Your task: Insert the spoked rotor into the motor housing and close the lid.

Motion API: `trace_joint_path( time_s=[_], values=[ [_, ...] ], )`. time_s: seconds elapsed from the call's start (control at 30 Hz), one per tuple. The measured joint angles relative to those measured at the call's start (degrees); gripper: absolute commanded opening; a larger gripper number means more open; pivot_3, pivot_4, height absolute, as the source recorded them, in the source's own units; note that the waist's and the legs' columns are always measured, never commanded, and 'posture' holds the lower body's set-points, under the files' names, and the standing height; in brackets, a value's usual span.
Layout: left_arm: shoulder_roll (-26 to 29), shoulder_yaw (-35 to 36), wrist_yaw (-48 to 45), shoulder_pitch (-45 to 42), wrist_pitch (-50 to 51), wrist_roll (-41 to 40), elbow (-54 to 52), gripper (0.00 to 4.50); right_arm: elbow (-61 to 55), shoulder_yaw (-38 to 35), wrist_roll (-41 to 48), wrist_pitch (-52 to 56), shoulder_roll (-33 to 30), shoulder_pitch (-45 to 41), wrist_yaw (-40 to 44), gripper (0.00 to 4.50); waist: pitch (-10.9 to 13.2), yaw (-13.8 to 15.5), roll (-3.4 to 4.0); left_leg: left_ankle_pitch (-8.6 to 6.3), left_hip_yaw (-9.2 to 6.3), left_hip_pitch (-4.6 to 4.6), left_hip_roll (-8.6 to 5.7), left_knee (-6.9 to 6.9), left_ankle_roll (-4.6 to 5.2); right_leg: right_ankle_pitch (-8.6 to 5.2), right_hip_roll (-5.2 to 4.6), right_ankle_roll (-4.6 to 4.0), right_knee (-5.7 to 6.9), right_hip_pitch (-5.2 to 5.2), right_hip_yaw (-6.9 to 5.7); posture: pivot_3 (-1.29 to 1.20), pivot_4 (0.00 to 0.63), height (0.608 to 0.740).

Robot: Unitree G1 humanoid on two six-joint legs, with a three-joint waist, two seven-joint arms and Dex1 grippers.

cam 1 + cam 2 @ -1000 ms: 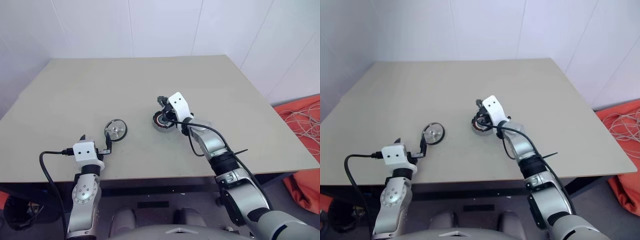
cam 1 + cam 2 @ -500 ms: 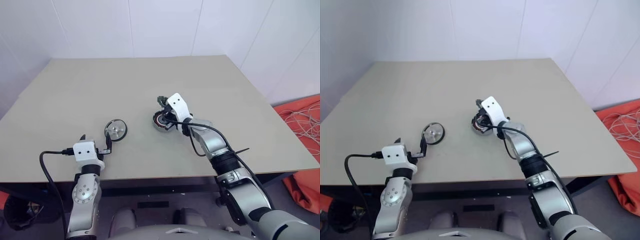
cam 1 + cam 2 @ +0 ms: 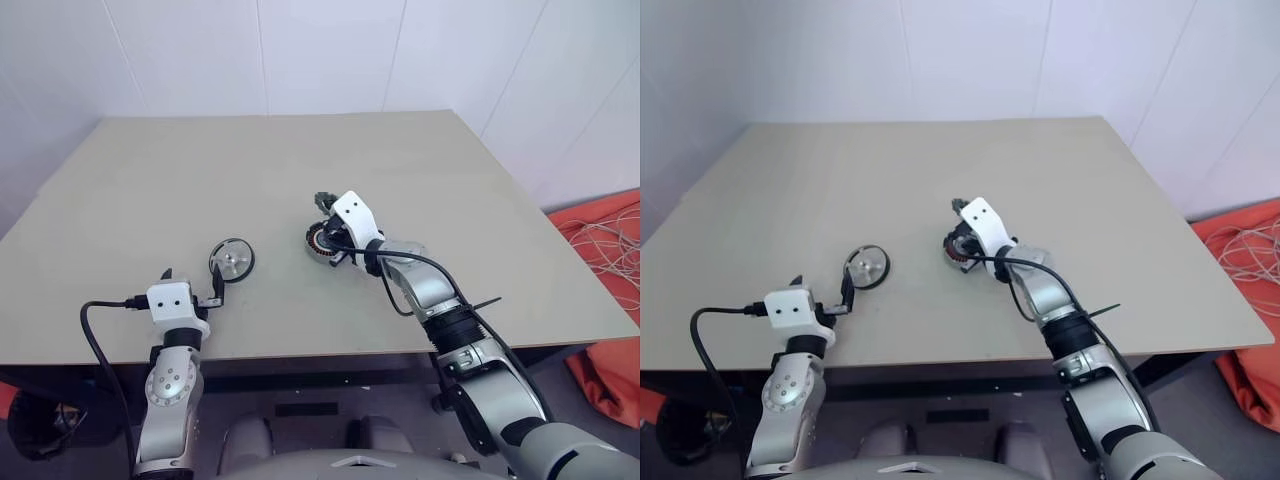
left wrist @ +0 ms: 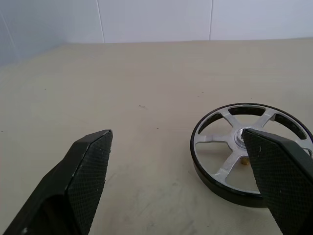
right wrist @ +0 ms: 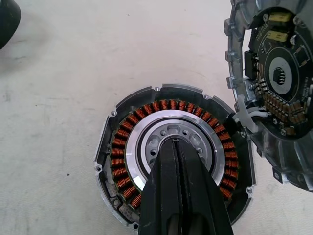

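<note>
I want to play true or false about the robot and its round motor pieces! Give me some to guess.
1. The left hand is open. True.
2. The spoked rotor is already inside the motor housing. False: it lies on the table just in front of the left hand, and nothing is holding it.
3. The right hand is shut and sits over the middle of the housing. True.
4. The lid is closed over the housing. False: it stands open beside the housing, with its inner face and small parts showing.
5. A ring of copper windings runs round the inside of the housing. True.
</note>
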Motion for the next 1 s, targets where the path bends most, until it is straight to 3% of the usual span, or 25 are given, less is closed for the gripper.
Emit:
trace_joint_path(
  time_s=[0.5,0.73,0.8,1.0],
  values=[
    [0.45,-0.01,-0.17,0.25,-0.67,0.28,0.00,4.50,-13.22,-3.11,10.26,-1.63,-1.43,7.71,9.25,0.02,0.00,0.16,-0.01,0.00,-0.03,0.00,0.00,-0.02,0.00,-0.01,0.00,0.00,-0.01,0.02,0.00,0.00,0.000,0.740],
    [5.71,-1.49,-4.41,3.47,-1.14,1.82,-2.76,4.50,-19.27,-4.61,15.73,0.61,-4.42,11.78,13.32,0.02,0.01,0.12,-0.04,0.00,-0.07,0.03,0.01,-0.02,0.01,-0.02,0.00,0.01,-0.02,0.01,0.00,0.00,0.000,0.740],
    [7.16,-1.70,-7.99,5.66,0.68,-1.61,-6.35,4.50,-20.12,-5.73,17.09,1.22,-5.53,12.72,13.96,0.02,0.01,0.19,-0.04,0.00,-0.06,0.04,0.00,-0.04,0.01,-0.02,-0.01,0.01,-0.03,0.01,0.01,0.00,0.000,0.740],
    [7.13,-1.19,-14.48,8.93,15.86,-22.77,-16.33,4.50,-20.33,-6.33,17.76,1.33,-6.90,13.78,13.89,0.02,0.03,0.17,-0.01,0.00,-0.01,0.07,0.00,-0.08,-0.01,-0.04,0.00,-0.02,0.05,-0.06,0.02,0.00,0.000,0.740]
  ],
)
